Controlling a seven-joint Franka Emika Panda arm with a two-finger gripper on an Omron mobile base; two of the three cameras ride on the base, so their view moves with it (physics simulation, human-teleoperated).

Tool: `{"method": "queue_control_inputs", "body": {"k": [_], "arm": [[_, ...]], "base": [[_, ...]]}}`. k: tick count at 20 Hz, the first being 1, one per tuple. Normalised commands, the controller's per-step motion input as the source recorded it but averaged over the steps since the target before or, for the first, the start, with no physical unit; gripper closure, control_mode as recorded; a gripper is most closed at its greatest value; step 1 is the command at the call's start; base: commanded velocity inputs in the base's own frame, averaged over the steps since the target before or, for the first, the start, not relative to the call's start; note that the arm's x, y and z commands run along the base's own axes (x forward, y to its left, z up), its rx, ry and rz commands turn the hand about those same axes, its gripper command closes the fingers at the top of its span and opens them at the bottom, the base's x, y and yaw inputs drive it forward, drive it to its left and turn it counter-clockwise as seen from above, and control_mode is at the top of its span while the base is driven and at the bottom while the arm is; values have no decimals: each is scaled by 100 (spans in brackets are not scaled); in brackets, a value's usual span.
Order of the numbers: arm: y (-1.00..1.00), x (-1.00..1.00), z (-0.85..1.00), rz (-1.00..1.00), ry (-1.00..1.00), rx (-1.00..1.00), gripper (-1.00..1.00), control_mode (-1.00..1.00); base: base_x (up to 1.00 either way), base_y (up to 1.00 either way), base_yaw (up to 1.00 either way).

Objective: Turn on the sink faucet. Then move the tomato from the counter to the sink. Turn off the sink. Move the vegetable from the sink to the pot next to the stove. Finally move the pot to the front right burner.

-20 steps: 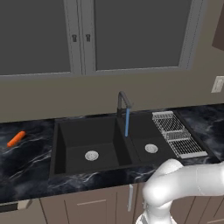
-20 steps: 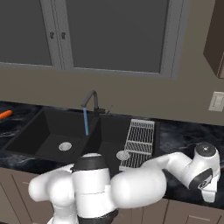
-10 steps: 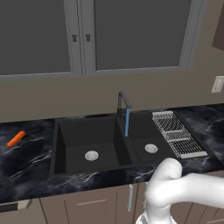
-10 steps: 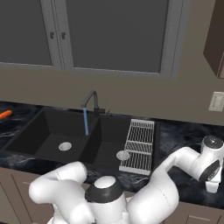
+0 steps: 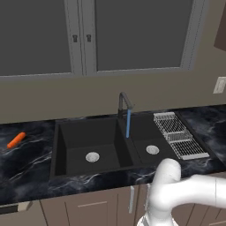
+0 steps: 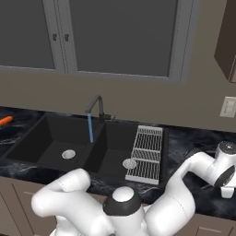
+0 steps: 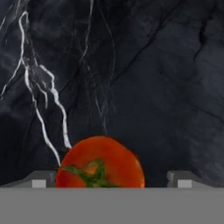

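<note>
Counter (image 5: 35,163): glossy black marble with white veins, across the middle of both base views.
Sink (image 5: 95,141): double basin, frame centre.
Faucet (image 5: 124,102): running, blue stream (image 5: 128,124) falling.
Tomato (image 7: 100,162): lower centre of hand view, on the counter.
Tool (image 7: 111,179): fingertips spread, tomato between them, apart from both.
Carrot (image 5: 16,140): far left of left base view.

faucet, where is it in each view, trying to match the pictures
Left base view: the sink faucet stands just right of centre, behind the sink's divider.
Right base view: it stands left of centre.
Hand view: not in it.
Shared landmark: the blue water stream falling from its spout.
</note>
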Motion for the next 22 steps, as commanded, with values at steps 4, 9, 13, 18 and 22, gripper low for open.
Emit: {"method": "queue_control_inputs", "body": {"k": [4,9,13,18,22], "arm": [[-18,30,-20,7,0,0,-100,-100],[-5,13,-21,6,1,3,-100,-100],[1,2,-25,2,6,0,-100,-100],[0,14,-18,0,1,0,-100,-100],[0,14,-9,0,1,0,100,-100]], "base": [[0,0,0],[0,0,0],[0,0,0],[0,0,0],[0,0,0]]}}
